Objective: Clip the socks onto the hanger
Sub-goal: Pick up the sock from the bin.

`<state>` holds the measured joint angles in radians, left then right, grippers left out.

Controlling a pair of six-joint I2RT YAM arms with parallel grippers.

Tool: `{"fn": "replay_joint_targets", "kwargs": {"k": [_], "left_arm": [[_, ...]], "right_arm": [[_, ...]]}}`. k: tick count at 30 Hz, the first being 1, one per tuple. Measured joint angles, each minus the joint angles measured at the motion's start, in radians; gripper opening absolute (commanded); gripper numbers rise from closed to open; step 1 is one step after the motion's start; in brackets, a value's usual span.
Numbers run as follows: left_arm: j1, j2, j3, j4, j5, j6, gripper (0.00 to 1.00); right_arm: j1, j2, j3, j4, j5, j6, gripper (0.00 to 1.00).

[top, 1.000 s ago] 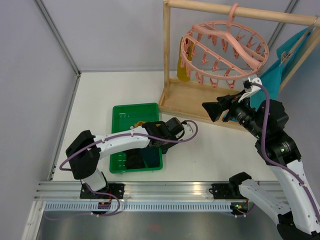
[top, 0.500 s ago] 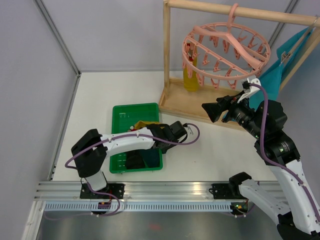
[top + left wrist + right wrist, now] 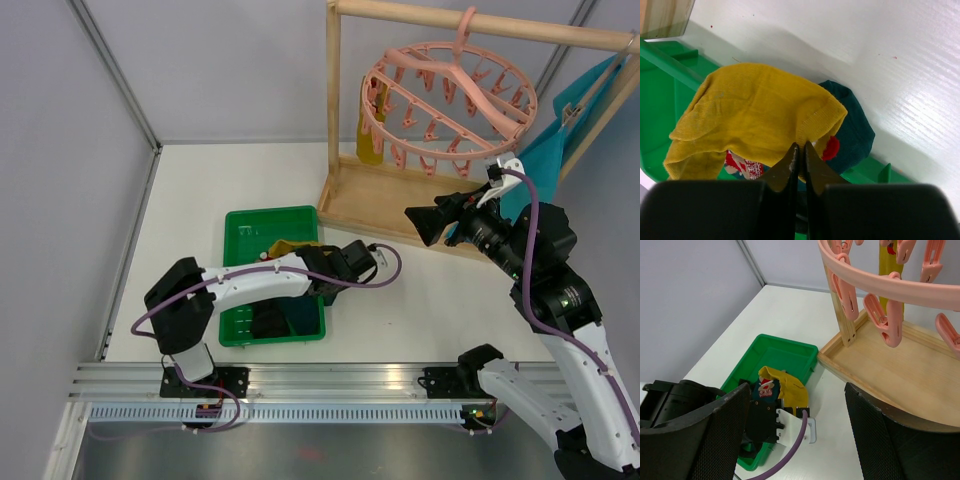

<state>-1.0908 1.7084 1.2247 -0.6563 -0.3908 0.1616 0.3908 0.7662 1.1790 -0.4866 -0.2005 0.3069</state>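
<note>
The yellow sock (image 3: 755, 107) lies crumpled at the right end of the green tray (image 3: 660, 90), over a dark teal sock (image 3: 855, 130) and a red-and-white one (image 3: 740, 165). My left gripper (image 3: 802, 146) is shut on the yellow sock's near edge. From above, the left gripper (image 3: 305, 262) sits low over the tray (image 3: 255, 225), beside a black sock (image 3: 268, 322). The pink hanger (image 3: 450, 95) hangs from the wooden rack's bar, with another yellow sock (image 3: 368, 140) clipped on its left side. My right gripper (image 3: 425, 225) stands open below the hanger, its fingers (image 3: 715, 430) wide apart and empty.
The wooden rack (image 3: 390, 205) stands on its base board at the back right. A large teal cloth (image 3: 545, 150) hangs at the rack's right end. Grey walls close the table's left and back sides. The tray's right rim lies close to the rack's base.
My left gripper has shut on the yellow sock in the tray. The hanger with its clipped yellow sock has swung slightly. The right arm has stayed put.
</note>
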Motion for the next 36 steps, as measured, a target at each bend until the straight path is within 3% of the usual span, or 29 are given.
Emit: {"fn": "replay_joint_targets", "kwargs": {"k": [4, 16, 28, 36], "left_arm": [[0.000, 0.000, 0.023, -0.011, 0.000, 0.001, 0.02], [0.019, -0.026, 0.293, -0.127, 0.058, 0.000, 0.02], [0.105, -0.037, 0.710, -0.214, 0.258, -0.048, 0.02], [0.133, 0.032, 0.813, -0.225, 0.367, -0.113, 0.02]], "right_arm": [[0.000, -0.002, 0.000, 0.000, 0.000, -0.001, 0.82], [0.000, 0.000, 0.010, -0.012, 0.039, -0.023, 0.83], [0.000, 0.118, 0.278, -0.101, 0.196, -0.024, 0.83], [0.000, 0.166, 0.346, -0.134, 0.254, -0.047, 0.78]]}}
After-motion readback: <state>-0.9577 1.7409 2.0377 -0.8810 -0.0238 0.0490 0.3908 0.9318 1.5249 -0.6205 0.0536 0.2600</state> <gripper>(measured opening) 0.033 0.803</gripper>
